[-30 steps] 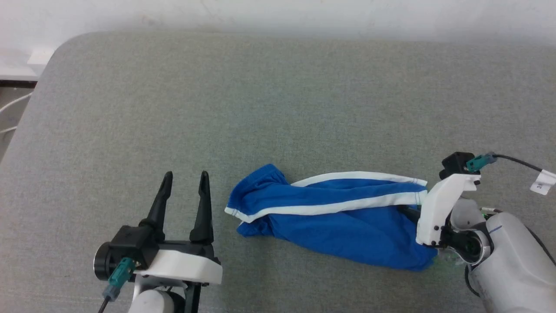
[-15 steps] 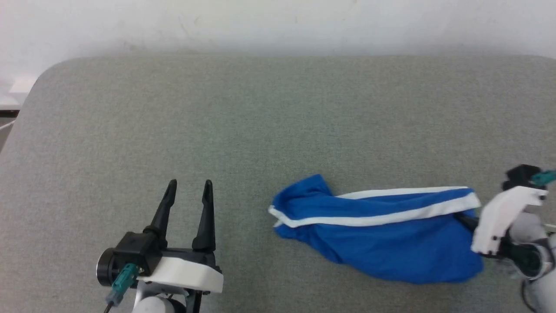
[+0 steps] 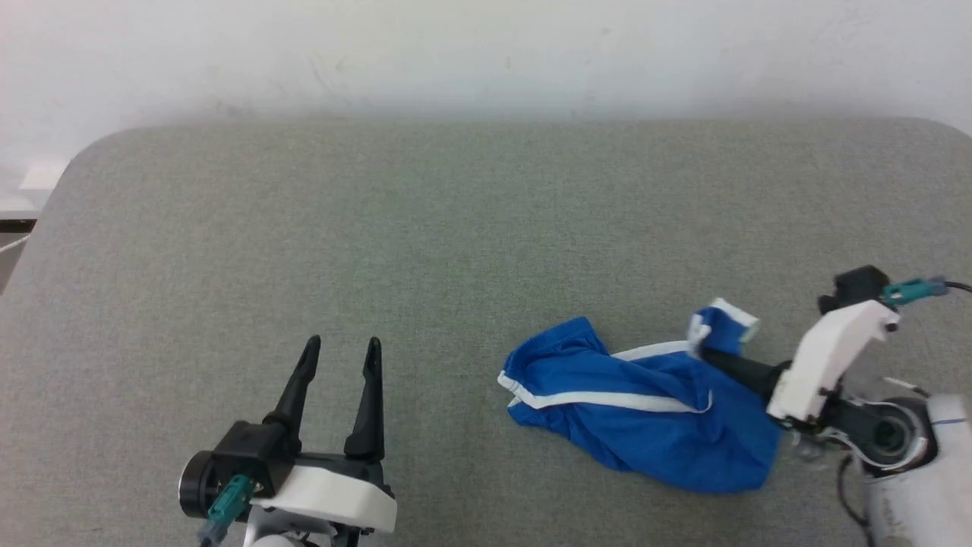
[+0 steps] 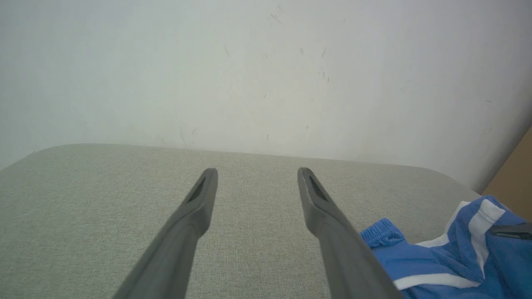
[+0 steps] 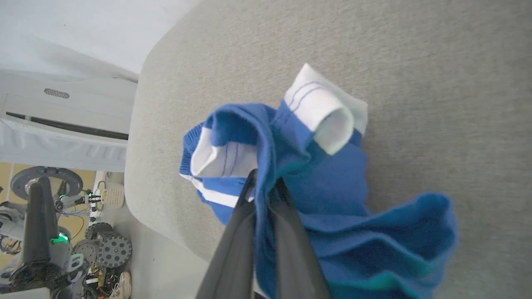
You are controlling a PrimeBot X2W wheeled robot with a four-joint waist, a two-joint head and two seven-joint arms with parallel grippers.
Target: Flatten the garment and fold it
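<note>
Looks to me like this is the folding stage, no longer flattening. The garment (image 3: 645, 414) is a bunched blue heap on the right side of the grey counter (image 3: 456, 228). Most of it lies on the surface, with 1 end hoisted up.

The right claw (image 3: 710, 355) has its fingers pressed together on a fold of blue cloth near that raised end. In the right wrist view the fabric is pinched between both fingers, and a white cuff (image 5: 328, 116) curls just past the tips. I can't tell exactly which edge it has, but it looks like a leg hem rather than the waist.

The left claw (image 3: 343, 343) is spread wide with nothing in it. It sits raised over bare counter, well apart from the cloth, fingers pointing toward the far wall (image 4: 249, 62).

My guess for the next move: the gathered waistband (image 3: 531, 365) end is the free end nearest the left claw, and the right claw needs to carry the held end left onto it. Then it can let go and leave the thing folded over. Soft fabric like this can sag and twist if only 1 side is held.

Count:
- 1 garment
- 2 claws (1 pinching, 1 idle)
- 1 counter
- 2 white stripes (image 3: 607, 399) I can make out in the head view, plus that 1 white cuff
</note>
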